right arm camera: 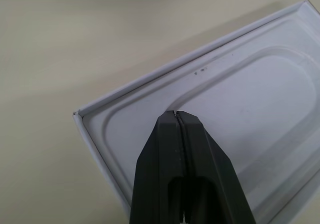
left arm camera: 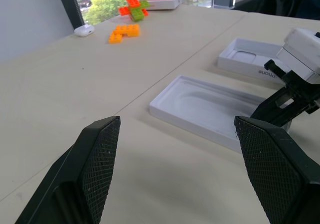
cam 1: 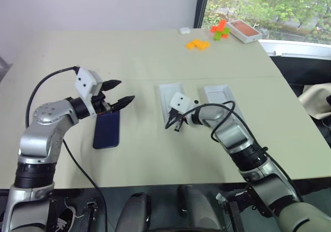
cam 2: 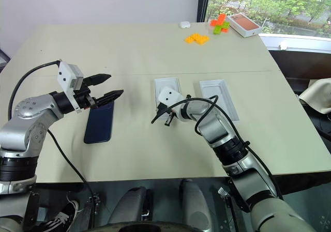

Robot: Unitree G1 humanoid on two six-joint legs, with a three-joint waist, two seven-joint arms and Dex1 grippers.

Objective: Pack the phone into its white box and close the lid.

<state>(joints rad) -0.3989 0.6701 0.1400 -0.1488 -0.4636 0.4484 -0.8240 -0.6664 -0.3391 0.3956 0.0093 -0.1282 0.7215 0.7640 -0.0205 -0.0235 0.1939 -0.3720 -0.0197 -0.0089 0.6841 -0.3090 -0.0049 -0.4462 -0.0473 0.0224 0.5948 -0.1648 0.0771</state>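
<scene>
Left fingers (cam 1: 118, 92) part open, nothing between them, hovering level well above the far end of the phone (cam 1: 106, 129). Right fingers (cam 2: 166, 119) pressed fully together, empty, tips angled down over the near corner of a white tray with an oval recess (cam 1: 168, 92).

Phone lies flat on the table (cam 1: 139, 154), glossy back up, well left of both white pieces. A second white tray (cam 2: 220, 98), lettering on its side in the left wrist view, sits just right of the recessed one. Which of these is box, lid or insert cannot be fully settled from here; the right-hand piece looks likeliest to be the box.

Step in hand, as judged: taking hold of the recessed tray with the right arm.

To do it well:
- Drop the left fingers to straddle the phone's long edges; thin and glossy, so it may slip.
- Grip near the middle to keep it from tipping.
- Keep the left fingers off the recessed tray, leaving the path clear.
- Orange and green bricks (cam 1: 198, 44) and an orange-topped box (cam 1: 243, 30) lie far off, no concern.
</scene>
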